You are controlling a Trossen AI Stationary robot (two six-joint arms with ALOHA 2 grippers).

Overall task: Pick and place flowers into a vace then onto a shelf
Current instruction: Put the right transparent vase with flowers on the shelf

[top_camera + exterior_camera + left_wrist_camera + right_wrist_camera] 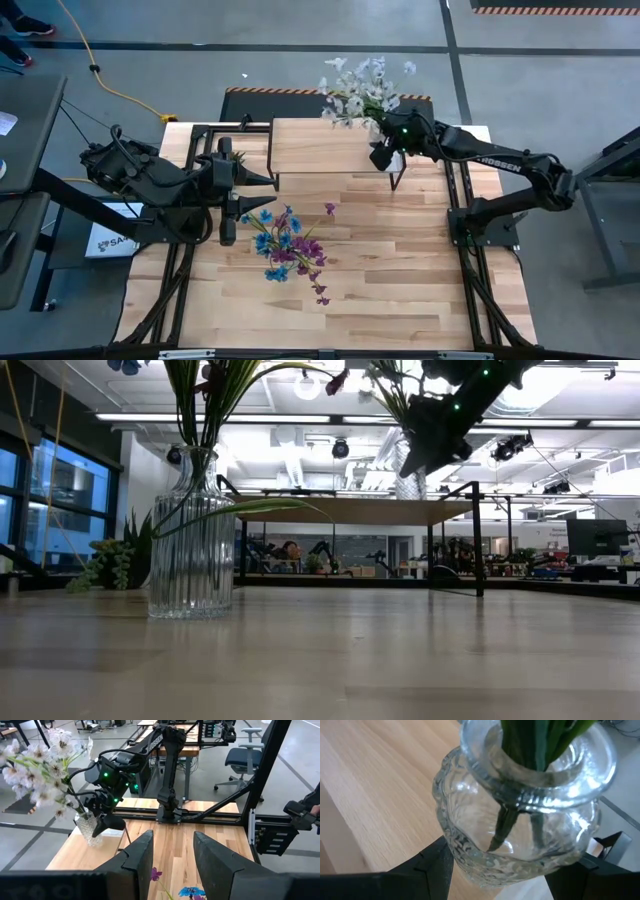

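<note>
At the right-hand end of the shelf (325, 145), the right gripper (385, 152) holds a patterned glass vase (520, 827) carrying the white-pink flowers (360, 92). In the right wrist view, the two fingers sit against opposite sides of the vase body, spread no wider than the glass allows. The low view shows this vase raised above the shelf top, so the step in hand appears to be the transfer of the filled vase onto the shelf.

The next move calls for lowering the vase until its base rests flat on the shelf plank, inboard of the edge (the wrist view shows the vase close to the plank's border), and only then releasing the fingers. A tilt during descent could shift the stems or tip the vase.

In front of the shelf, near its left end, stands a ribbed glass vase (191, 550) holding the blue and purple flowers (290, 248); it rests on the tabletop (400, 290), not yet on the shelf.

The left gripper (240, 190) waits high above that ribbed vase, in line with the shelf's left end. Its fingers stand apart with a clear gap between them and touch nothing.
</note>
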